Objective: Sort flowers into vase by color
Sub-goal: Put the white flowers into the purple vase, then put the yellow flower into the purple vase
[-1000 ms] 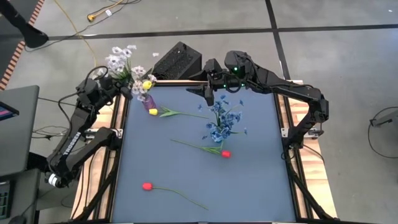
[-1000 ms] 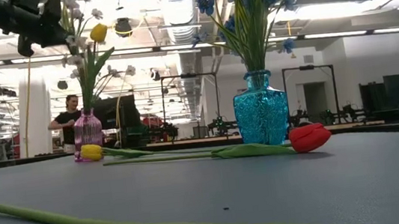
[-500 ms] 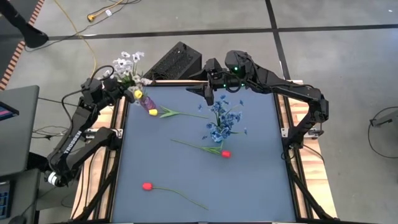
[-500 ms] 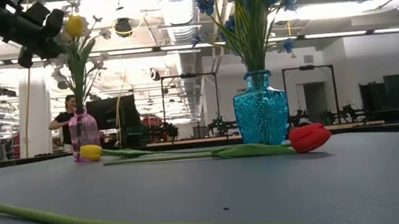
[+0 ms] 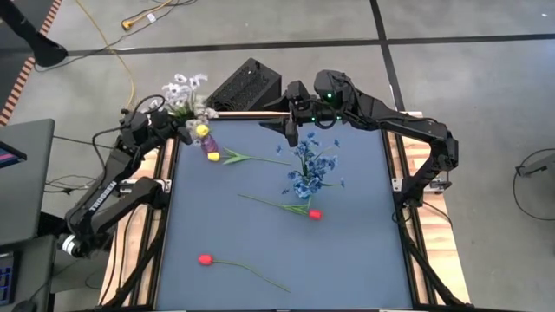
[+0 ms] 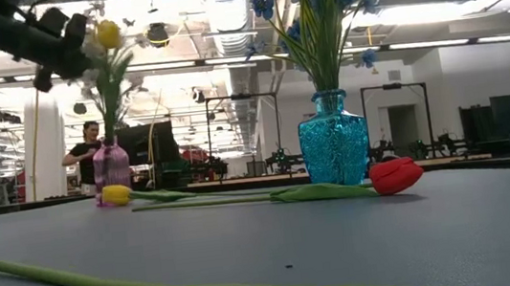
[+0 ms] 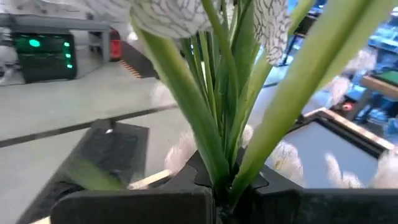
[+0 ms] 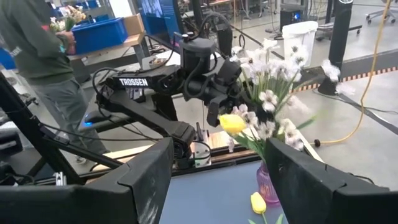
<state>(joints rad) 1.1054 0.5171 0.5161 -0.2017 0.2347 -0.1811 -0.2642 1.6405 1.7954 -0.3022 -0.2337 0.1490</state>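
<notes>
My left gripper point(image 5: 171, 126) is at the table's far left corner, shut on a bunch of white flowers point(image 5: 185, 87) with one yellow bud point(image 5: 202, 130). The bunch stands above the small pink vase point(image 5: 211, 147), and its stems point(image 6: 106, 121) run down into the vase mouth. My right gripper point(image 5: 290, 130) hangs open just beyond the blue vase point(image 5: 302, 184), which holds blue flowers point(image 5: 314, 159). A yellow tulip point(image 5: 215, 155) and two red tulips point(image 5: 314, 213) point(image 5: 205, 258) lie flat on the mat. My left gripper pinches several green stems point(image 7: 219, 163) of the bunch together between its two fingers, below the blossoms. The fingers come nearly level from the table's left side and lie across the stems. The bunch stands roughly upright, its lower ends in the pink vase point(image 8: 271, 180).
A black box point(image 5: 247, 84) sits just past the far edge. Wooden rails point(image 5: 161, 186) border the mat's sides. A person point(image 8: 37, 59) stands in the room beyond the left arm. Open mat lies at the near right point(image 5: 355, 260).
My left gripper has gone a little toward the table's right and sunk slightly, carrying the bunch with it. The white blossoms now stand nearer above the pink vase. My right gripper has kept still.
</notes>
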